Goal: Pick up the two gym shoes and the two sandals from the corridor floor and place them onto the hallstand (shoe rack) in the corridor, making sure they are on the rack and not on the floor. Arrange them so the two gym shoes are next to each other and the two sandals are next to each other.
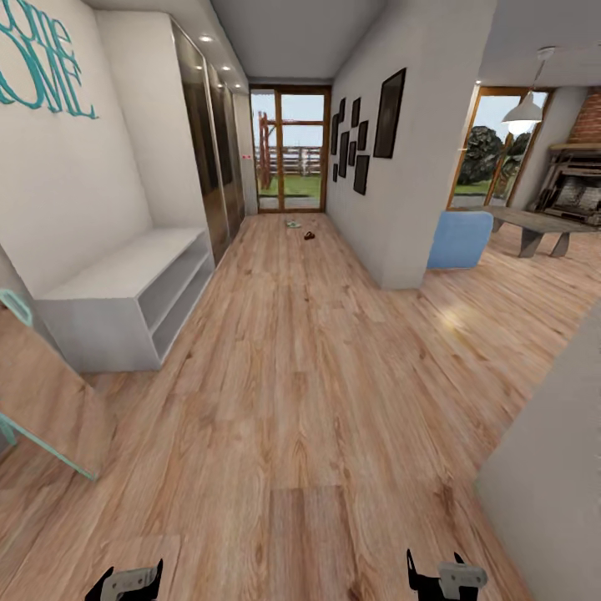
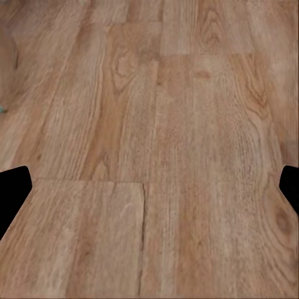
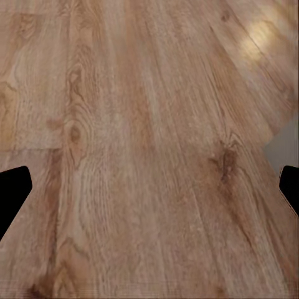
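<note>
The robot looks down a long hallway. The corridor floor (image 1: 309, 401) is light brown wood planks.

On the left side, against the white wall, stands the hallstand (image 1: 125, 288). It is a light grey unit with a wide low bench on top and two open shelf rows under it. The bench and the shelves that show have no shoes on them. Just past it is a tall dark wardrobe (image 1: 213, 159) with shiny glass doors.

Far down the hall, near the glass door (image 1: 290, 150), two small things lie on the floor. One is pale with a bit of green, and it looks like a gym shoe (image 1: 293, 223). The other, just beside it, is dark reddish-brown, and it looks like a sandal (image 1: 310, 234). They are too small to see well. Both are well apart from the hallstand.

On the right wall hang dark picture frames (image 1: 365, 133). Past the wall corner sits a blue chair (image 1: 461, 239).

At the bottom edge of the head view, the left gripper (image 1: 127, 582) and the right gripper (image 1: 442, 576) peek in. Both hang over bare floor. In the left wrist view, the left gripper's black fingertips (image 2: 14, 190) are spread wide apart with nothing between them. In the right wrist view, the right gripper's fingertips (image 3: 14, 190) are spread wide too, and hold nothing.
</note>
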Available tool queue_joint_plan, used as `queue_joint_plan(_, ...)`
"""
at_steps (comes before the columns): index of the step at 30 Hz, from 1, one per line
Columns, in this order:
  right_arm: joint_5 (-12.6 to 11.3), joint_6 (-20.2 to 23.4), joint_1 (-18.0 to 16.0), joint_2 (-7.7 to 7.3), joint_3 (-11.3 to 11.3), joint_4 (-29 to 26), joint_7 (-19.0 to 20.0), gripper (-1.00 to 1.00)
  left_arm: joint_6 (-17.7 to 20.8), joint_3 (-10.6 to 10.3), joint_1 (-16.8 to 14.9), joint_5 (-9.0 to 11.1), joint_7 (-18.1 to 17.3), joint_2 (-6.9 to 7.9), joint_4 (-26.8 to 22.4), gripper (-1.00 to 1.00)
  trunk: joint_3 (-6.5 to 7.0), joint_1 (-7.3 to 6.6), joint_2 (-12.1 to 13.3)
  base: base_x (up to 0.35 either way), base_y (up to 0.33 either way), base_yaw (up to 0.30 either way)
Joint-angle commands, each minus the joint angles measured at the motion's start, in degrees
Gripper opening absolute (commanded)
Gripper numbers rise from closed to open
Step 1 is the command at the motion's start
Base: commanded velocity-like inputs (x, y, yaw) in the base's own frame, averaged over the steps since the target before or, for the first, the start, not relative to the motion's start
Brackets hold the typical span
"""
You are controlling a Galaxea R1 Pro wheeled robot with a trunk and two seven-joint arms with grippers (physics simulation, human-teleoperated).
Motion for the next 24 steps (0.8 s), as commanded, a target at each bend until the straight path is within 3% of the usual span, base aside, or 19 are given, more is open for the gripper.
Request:
queue_joint_plan(1,0.2,-0.1,0.0,0.0,0.2,0.1,-0.4,1.0,-0.2,0.5,0.0,-0.6,-0.3,-0.03,0.0,1.0,-0.05,0.03,0.0,0.337,0.0,-0.253)
queue_joint_plan(9,0.2,-0.1,0.0,-0.01,0.2,0.0,-0.4,1.0,-0.3,0.5,0.0,-0.6,-0.3,-0.03,0.0,1.0,-0.05,0.03,0.0,0.337,0.0,-0.125)
queue_joint_plan(24,0.2,-0.1,0.0,0.0,0.2,0.0,-0.4,1.0,-0.3,0.5,0.0,-0.7,-0.3,-0.03,0.0,1.0,-0.05,0.03,0.0,0.337,0.0,-0.011)
